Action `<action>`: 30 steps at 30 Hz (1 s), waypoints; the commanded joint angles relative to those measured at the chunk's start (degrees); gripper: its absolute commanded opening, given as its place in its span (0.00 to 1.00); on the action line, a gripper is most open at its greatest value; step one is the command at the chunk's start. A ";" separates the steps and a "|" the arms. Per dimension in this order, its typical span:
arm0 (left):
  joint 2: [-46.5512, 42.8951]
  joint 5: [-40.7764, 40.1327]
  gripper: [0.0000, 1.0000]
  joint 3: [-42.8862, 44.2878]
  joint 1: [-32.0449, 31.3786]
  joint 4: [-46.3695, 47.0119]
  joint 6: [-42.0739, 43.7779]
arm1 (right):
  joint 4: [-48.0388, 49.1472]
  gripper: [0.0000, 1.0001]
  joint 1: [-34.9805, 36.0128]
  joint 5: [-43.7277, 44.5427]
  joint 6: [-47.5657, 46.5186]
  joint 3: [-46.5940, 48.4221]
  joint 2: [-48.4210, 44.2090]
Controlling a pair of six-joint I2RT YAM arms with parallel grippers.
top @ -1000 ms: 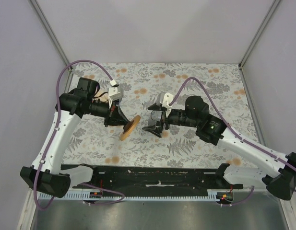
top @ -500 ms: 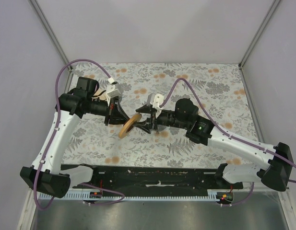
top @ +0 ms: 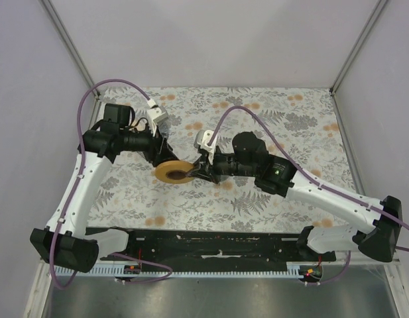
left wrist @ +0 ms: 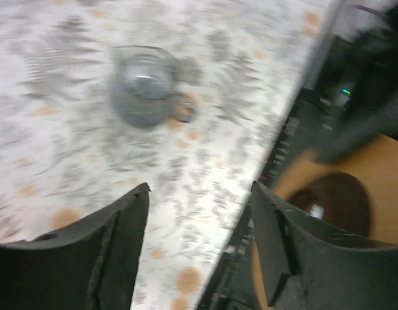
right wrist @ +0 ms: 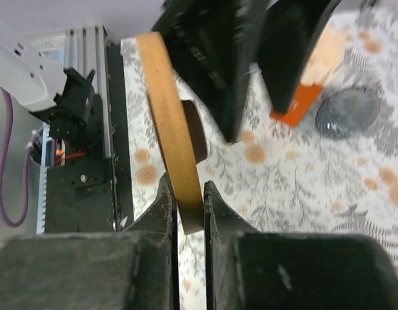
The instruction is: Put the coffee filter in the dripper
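While our right gripper [right wrist: 189, 194] pinches the amber ring [right wrist: 169, 110] edgewise, probably steadying the dripper [right wrist: 193, 132] above the middle of the table [top: 297, 119], our left gripper [left wrist: 199, 187] gapes empty; we see coffee filters in an orange packet.

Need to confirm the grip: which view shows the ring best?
Right wrist: the ring is sharp, edge-on, pinched by the right end effector. Top shows its face, small; left wrist, a blurred part.

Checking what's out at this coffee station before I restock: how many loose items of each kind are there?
dripper: 1
glass cup: 2
orange packet: 1
Total: 4
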 commanded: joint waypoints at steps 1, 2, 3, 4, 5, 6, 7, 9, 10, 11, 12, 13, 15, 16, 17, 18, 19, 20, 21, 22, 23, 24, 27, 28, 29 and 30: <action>0.55 -21.56 0.73 -0.40 1.47 11.89 -12.37 | -14.72 0.00 -5.26 13.88 6.73 9.96 4.21; 0.90 -21.31 0.75 -0.75 2.44 13.11 -12.63 | -16.93 0.00 -6.75 11.60 7.17 10.24 4.74; 1.16 -20.01 0.75 -1.45 2.88 14.34 -12.98 | -17.21 0.00 -8.07 8.53 7.61 9.72 4.66; 1.52 -17.99 0.75 -2.24 2.89 15.75 -13.42 | -16.34 0.00 -9.39 5.72 10.05 8.84 4.66; 1.78 -14.84 0.75 -3.46 2.89 18.03 -14.38 | -14.86 0.00 -10.62 3.08 11.38 7.70 4.83; 2.30 -13.15 0.75 -4.52 2.89 20.14 -16.05 | -14.23 0.00 -11.07 1.66 12.27 7.43 5.35; 2.92 -12.70 0.76 -4.71 2.89 21.11 -16.93 | -14.05 0.00 -11.68 1.47 13.14 7.60 5.88; 4.94 -14.79 0.76 -2.78 3.06 20.34 -16.77 | -14.49 0.00 -13.61 0.51 14.90 8.04 7.03; 5.73 -16.98 0.76 -1.30 3.24 19.29 -16.16 | -15.01 0.00 -15.36 -1.32 16.22 8.30 7.46; 6.09 -18.74 0.76 -0.50 3.59 18.84 -15.37 | -15.89 0.00 -17.03 -3.08 17.19 8.48 7.64; 6.18 -20.68 0.76 0.03 3.68 18.75 -14.84 | -16.94 0.00 -18.88 -4.67 18.15 8.74 7.91; 5.83 -22.52 0.76 0.13 3.59 19.27 -14.66 | -18.08 0.00 -20.55 -6.34 18.42 9.27 8.34; 5.39 -23.51 0.77 -0.66 3.59 19.98 -14.66 | -21.59 0.00 -23.98 -8.97 18.60 10.50 9.83; 5.47 -22.90 0.77 -1.19 3.59 20.24 -14.92 | -22.65 0.00 -25.38 -10.56 18.60 11.11 10.80; 5.56 -22.02 0.77 -1.80 3.59 20.42 -15.18 | -23.45 0.00 -26.96 -12.83 18.69 11.47 11.94; 5.74 -21.06 0.77 -2.50 3.59 20.60 -15.62 | -23.45 0.00 -28.81 -16.77 19.21 11.38 13.08; 5.91 -20.53 0.77 -3.29 3.59 20.77 -16.06 | -23.45 0.00 -30.22 -20.20 20.09 11.38 14.22; 6.17 -20.35 0.77 -3.65 3.59 20.77 -16.32 | -23.45 0.00 -31.97 -23.11 20.88 11.30 15.28; 6.26 -20.34 0.77 -4.00 3.59 20.60 -16.41 | -23.45 0.00 -33.12 -26.45 21.15 11.12 16.60; 6.26 -20.43 0.77 -4.27 3.59 20.77 -16.33 | -23.45 0.00 -34.26 -28.48 21.24 11.12 17.57; 6.18 -20.43 0.77 -4.44 3.59 20.69 -16.41 | -23.45 0.00 -34.88 -30.42 21.24 11.29 18.79; 6.09 -20.43 0.77 -4.62 3.59 20.69 -16.42 | -23.37 0.00 -35.33 -32.44 21.24 11.38 20.11; 5.65 -20.17 0.77 -4.71 3.50 20.60 -16.59 | -23.37 0.00 -36.64 -36.84 21.41 11.73 22.93; 5.39 -20.08 0.77 -4.88 3.59 20.68 -16.50 | -23.28 0.00 -37.17 -37.81 21.24 11.47 23.63; 5.30 -19.99 0.77 -4.97 3.42 20.69 -16.42 | -22.93 0.00 -37.61 -38.69 21.24 11.21 24.25; 5.12 -19.99 0.77 -5.15 3.59 20.77 -16.50 | -22.75 0.00 -38.22 -39.22 21.41 10.95 24.95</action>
